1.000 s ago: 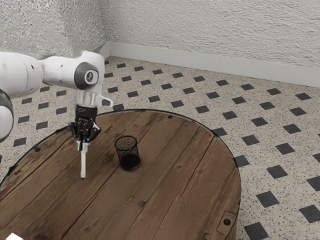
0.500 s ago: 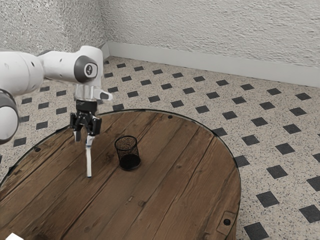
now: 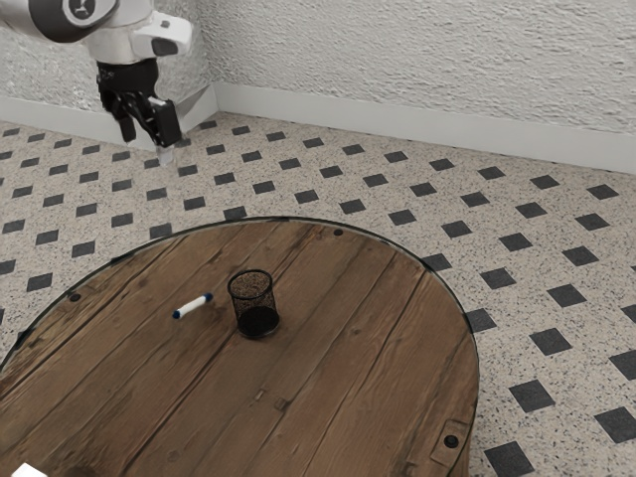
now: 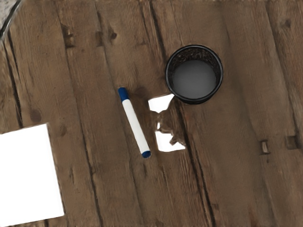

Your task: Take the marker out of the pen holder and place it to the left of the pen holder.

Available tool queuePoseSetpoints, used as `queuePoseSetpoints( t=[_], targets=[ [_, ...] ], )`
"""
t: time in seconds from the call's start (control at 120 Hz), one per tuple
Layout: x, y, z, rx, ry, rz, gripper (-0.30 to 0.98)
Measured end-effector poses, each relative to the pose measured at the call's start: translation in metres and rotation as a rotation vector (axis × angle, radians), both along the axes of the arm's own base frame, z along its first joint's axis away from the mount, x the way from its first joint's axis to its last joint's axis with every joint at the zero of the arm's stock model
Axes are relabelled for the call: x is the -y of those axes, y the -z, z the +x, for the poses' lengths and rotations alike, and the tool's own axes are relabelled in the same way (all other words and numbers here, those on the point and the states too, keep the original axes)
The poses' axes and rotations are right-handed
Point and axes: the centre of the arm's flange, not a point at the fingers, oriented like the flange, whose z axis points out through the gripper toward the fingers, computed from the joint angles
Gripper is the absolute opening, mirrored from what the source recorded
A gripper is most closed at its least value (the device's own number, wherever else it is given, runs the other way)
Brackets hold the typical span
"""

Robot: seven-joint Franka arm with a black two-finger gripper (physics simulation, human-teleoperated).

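On the round wooden tabletop, the job looks to be at its final step, the marker being out and laid down. The tool hangs high above, its two fingers well parted, with hold of nothing. The next move, I judge, is just to back away and stop. The pen holder stands upright, and the marker lies flat beside it, apart from it, on the exterior view's left, which seems to fit the request.

Elsewhere, a white square lies beyond the marker, on the side away from the pen holder. Smaller white patches, maybe glare, show between the two. If the marker needed nudging, the pen holder's rim would be the nearest thing to knock.
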Motion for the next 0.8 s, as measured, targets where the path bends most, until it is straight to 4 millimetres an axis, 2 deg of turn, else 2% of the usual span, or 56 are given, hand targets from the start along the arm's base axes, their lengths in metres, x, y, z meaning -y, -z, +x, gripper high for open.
queuePoseSetpoints(
  t=[0.108,0.35,0.8],
  targets=[
    [-0.01,-0.003,-0.003,0.012,-0.05,0.012,0.67],
    [-0.004,0.001,-0.009,0.016,-0.094,0.017,0.68],
    [-0.005,-0.011,-0.018,0.032,-0.155,0.014,0.69]
  ],
)
